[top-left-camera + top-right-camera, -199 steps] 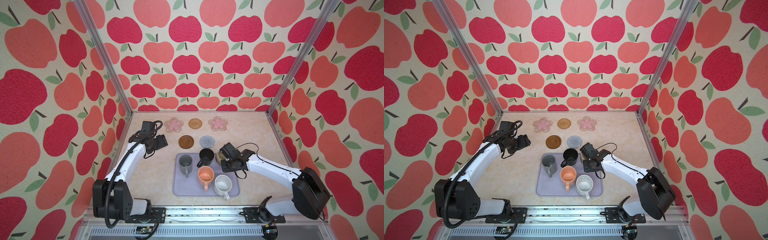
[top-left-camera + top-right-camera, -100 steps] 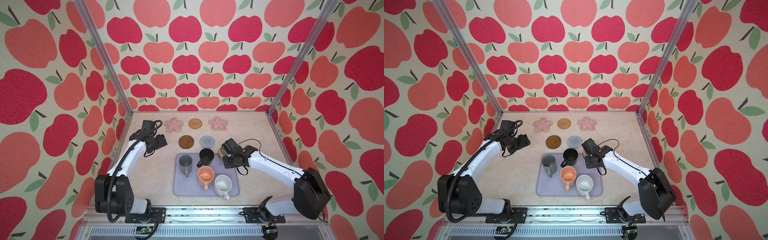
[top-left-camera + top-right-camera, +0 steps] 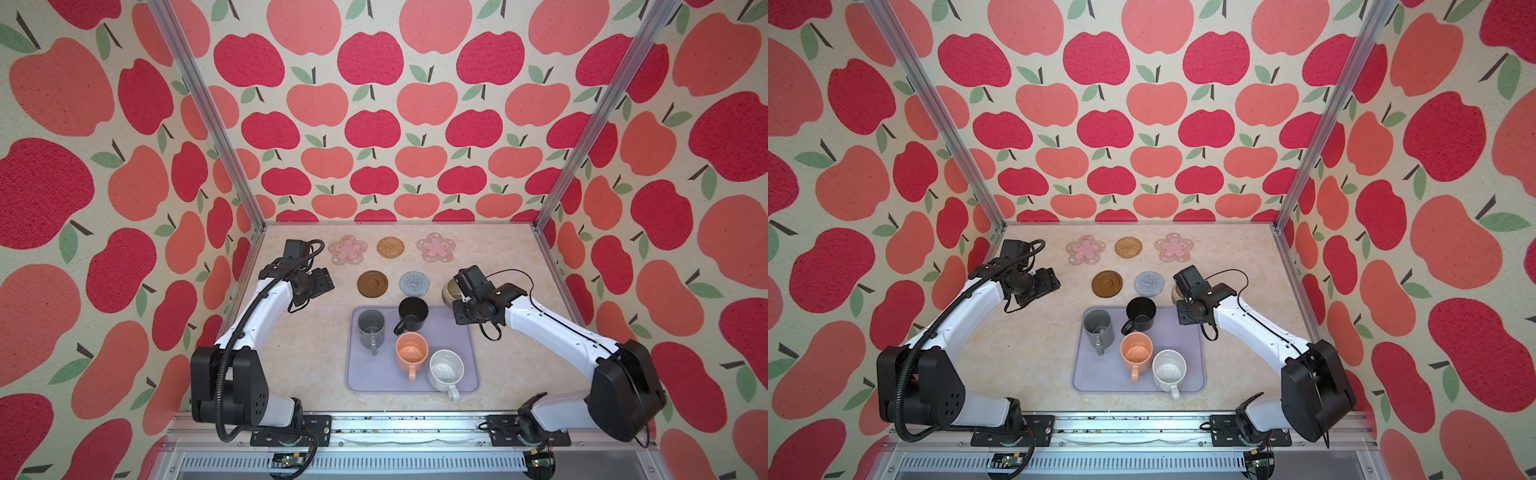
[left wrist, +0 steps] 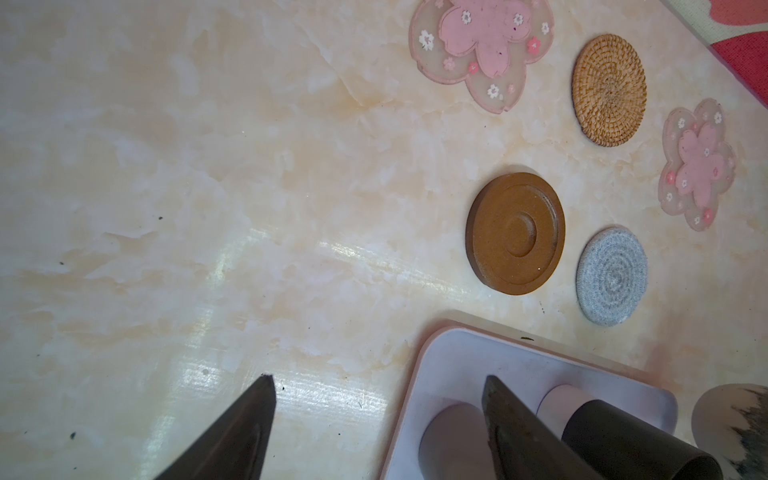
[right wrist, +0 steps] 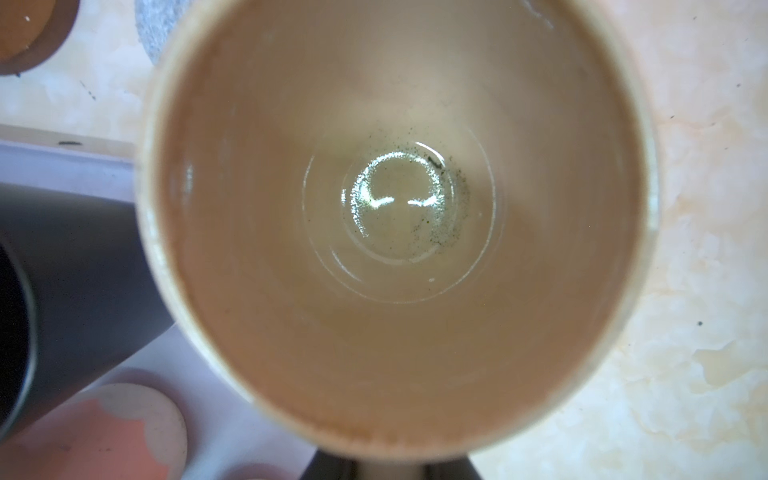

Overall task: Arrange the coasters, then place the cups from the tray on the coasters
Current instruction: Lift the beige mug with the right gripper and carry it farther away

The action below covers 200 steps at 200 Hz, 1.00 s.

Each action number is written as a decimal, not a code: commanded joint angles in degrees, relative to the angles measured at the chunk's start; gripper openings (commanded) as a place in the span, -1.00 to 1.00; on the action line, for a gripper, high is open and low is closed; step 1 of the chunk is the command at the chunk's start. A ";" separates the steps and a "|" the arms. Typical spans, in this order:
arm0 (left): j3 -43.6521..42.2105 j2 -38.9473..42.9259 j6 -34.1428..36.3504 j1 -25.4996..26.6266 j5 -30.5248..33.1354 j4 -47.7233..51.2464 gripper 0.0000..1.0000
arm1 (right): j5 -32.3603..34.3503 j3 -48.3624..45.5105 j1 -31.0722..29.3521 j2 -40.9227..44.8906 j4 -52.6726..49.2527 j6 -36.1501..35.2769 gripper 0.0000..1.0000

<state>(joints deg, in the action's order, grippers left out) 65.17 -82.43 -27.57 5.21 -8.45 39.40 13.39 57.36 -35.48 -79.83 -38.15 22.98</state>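
Marbled tabletop (image 3: 307, 353), rattan coaster (image 3: 390, 247), glazed beige cup (image 5: 395, 332)

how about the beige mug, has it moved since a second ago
Yes. The beige mug has left the lavender tray's far right corner, moving farther back, now beside the grey crocheted coaster.

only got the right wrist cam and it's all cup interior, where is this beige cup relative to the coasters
observer: The beige cup is just right of the grey coaster, not over it, past the tray corner.
operator: any coaster taken yet
observer: No, all five are bare, including the right pink flower coaster farther back.
operator: what's the left hand doing
observer: The left hand is open and empty, left of the brown coaster.
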 commanded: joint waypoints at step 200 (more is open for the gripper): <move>19.78 -20.34 2.34 -4.46 -1.83 5.41 0.61 | -5.43 52.40 12.93 -42.10 0.78 -10.76 -1.00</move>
<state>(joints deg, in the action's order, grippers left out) 81.71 -100.60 -26.85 1.41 -9.76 42.26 8.69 101.49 -23.42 -118.76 -36.12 13.87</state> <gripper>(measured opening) 0.804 0.204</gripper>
